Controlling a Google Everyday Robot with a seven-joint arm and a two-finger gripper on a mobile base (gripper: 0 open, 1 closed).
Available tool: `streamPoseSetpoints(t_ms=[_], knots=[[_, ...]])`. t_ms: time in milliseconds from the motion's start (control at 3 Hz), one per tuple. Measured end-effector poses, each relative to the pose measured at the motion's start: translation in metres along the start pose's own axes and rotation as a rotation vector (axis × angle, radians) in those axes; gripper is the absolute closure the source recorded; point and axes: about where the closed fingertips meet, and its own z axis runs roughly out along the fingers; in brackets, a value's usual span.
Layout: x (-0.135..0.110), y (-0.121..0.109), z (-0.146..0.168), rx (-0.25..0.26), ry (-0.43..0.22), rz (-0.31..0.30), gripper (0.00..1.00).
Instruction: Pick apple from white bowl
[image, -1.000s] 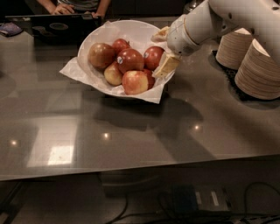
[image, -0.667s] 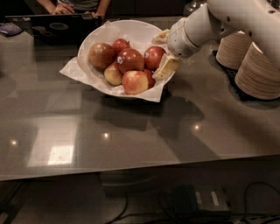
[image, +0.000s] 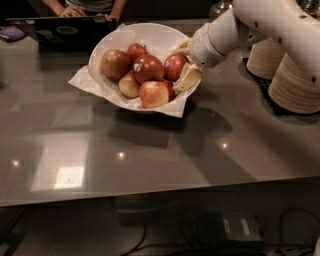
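Apple: held in bowl, toward its 3 o'clock side, bowl set on bench.
Hand: placed at the bowl's 3 o'clock rim, fingers half open, closing; apple lies at 3 o'clock, just between them.

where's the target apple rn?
Camera view: the apple sits in the right side of the white bowl, between the darker stickered apple and the pincer.
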Motion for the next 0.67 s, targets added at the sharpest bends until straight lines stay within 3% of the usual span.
streamPoseSetpoints(t_ms=[667], knots=[[0.0010, -0.0002, 0.0025, -0.005, 0.001, 0.008, 0.96]])
